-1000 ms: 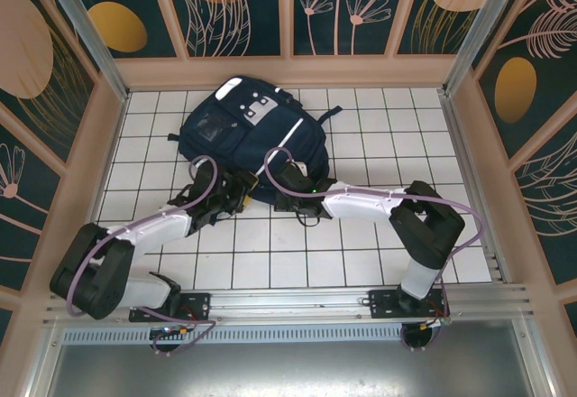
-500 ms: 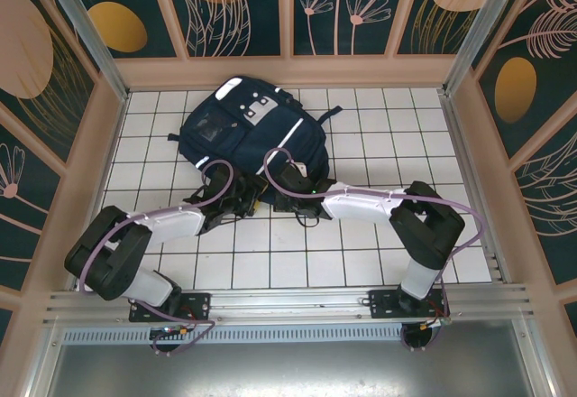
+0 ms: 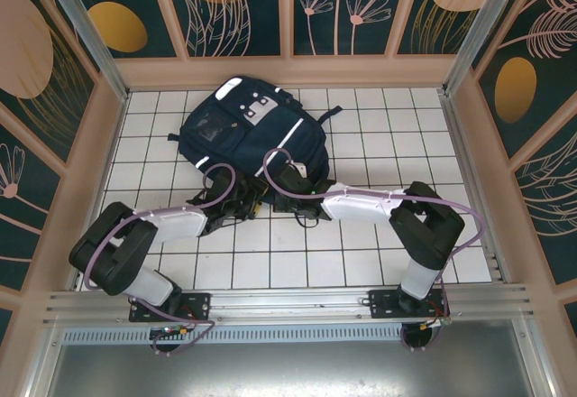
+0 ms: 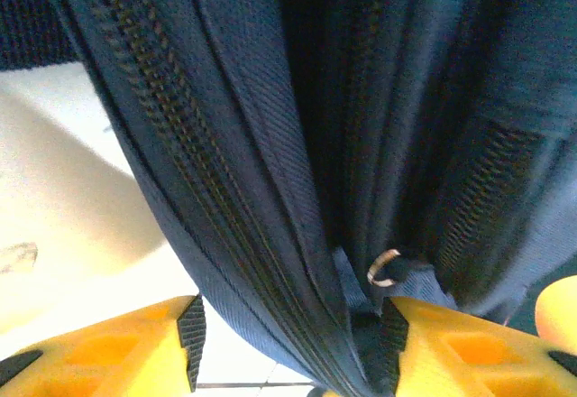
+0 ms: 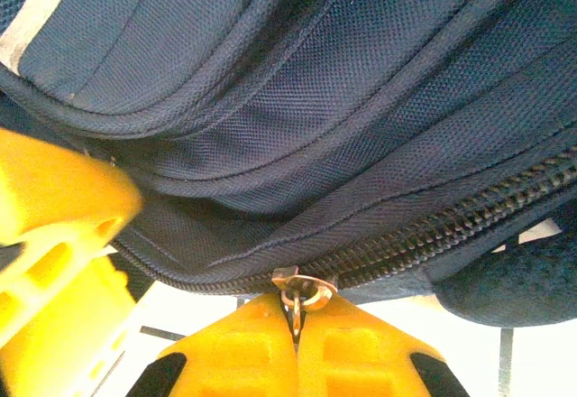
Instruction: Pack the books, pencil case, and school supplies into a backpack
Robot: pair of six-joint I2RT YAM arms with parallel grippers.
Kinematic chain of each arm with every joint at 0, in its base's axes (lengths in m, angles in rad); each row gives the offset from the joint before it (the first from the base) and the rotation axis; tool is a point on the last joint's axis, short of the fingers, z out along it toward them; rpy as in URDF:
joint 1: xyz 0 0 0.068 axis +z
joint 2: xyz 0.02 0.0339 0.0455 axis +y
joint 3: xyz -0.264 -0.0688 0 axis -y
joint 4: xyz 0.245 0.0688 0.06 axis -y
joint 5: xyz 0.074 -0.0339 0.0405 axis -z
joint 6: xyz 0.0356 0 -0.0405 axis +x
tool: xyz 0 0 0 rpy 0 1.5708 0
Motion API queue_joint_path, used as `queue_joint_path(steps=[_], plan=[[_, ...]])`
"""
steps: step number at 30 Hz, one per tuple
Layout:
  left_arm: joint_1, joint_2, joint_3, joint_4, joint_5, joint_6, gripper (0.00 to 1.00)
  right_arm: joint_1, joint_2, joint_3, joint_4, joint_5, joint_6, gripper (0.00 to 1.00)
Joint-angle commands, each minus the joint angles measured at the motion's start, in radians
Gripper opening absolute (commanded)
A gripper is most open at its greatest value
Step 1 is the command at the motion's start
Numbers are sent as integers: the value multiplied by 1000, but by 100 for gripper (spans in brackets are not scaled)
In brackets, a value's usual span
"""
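The navy backpack lies flat at the back middle of the tiled floor. My right gripper is at its near edge, shut on the metal zipper pull of a closed zipper. My left gripper sits just left of it, jaws apart around a fold of backpack fabric. Its right pad touches the cloth below a small metal ring; its left pad stands off it. The books, pencil case and school supplies are out of view.
White tiled floor spreads in front of and beside the backpack. Wooden walls box in the cell, and a metal rail runs along the near edge. The left gripper's yellow finger sits close beside the right gripper.
My left arm has shifted its gripper a little right along the backpack's near edge, close to the right gripper. The right gripper has stayed shut on the zipper pull.
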Motion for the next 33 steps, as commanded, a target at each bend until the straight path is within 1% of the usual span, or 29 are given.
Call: queue_joint_path(steps=[1, 2, 3, 5, 9, 13, 19, 22, 23, 25, 26, 28, 30, 33], plan=[[-4, 44, 48, 67, 9, -15, 45, 21, -47, 10, 15, 7, 18, 0], [-4, 58, 59, 61, 5, -10, 35, 23, -47, 10, 13, 13, 22, 0], [-4, 65, 66, 56, 0, -5, 22, 24, -49, 8, 9, 23, 24, 0], [-4, 52, 68, 24, -27, -3, 0, 24, -56, 2, -4, 46, 31, 0], [-4, -40, 51, -95, -107, 18, 0, 16, -83, -23, -41, 103, 30, 0], [8, -122, 30, -196, -147, 33, 0, -20, -130, -68, -68, 125, 9, 0], [60, -276, -5, -348, -193, 85, 0, -130, -200, -140, -92, 133, -56, 0], [133, -372, -49, -398, -193, 116, 0, -200, -218, -164, -91, 129, -106, 0], [171, -406, -67, -406, -184, 135, 0, -218, -222, -167, -87, 129, -126, 0], [240, -452, -86, -417, -158, 189, 0, -237, -216, -162, -83, 129, -162, 0], [285, -456, -82, -424, -135, 236, 0, -241, -212, -156, -81, 129, -179, 0], [364, -429, -45, -474, -85, 320, 0, -241, -195, -138, -84, 115, -196, 0], [447, -369, 4, -509, -30, 405, 0, -227, -181, -118, -75, 73, -200, 0], [551, -286, 77, -543, -26, 532, 0, -158, -163, -84, -60, 68, -192, 0]])
